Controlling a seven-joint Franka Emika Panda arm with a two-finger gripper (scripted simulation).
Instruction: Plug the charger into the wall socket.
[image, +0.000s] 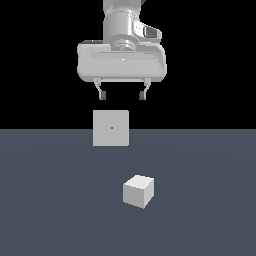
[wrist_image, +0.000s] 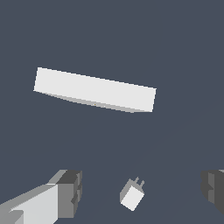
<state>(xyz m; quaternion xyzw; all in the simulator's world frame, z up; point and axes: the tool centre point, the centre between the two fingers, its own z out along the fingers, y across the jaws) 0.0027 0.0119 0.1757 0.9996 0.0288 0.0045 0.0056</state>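
Hovering high above the floor (image: 50, 200), the gripper (image: 122, 94) hangs spread and empty, so the reach-and-grasp step is in hand. The charger (image: 138, 191) rests on the floor at about five o'clock of the wall socket (image: 111, 128), well apart. Next it must descend and straddle the cube. In the wrist view its prongs (wrist_image: 139, 181) aim roughly toward the socket; being cubic, its long axis is unclear.

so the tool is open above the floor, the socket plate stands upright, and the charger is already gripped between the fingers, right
Not quite. The charger is not gripped: in the exterior view it sits alone on the floor, nearer the camera than the wall socket, with nothing touching it. The rest holds: the tool is open above the floor, its fingers empty, and the socket plate stands upright.
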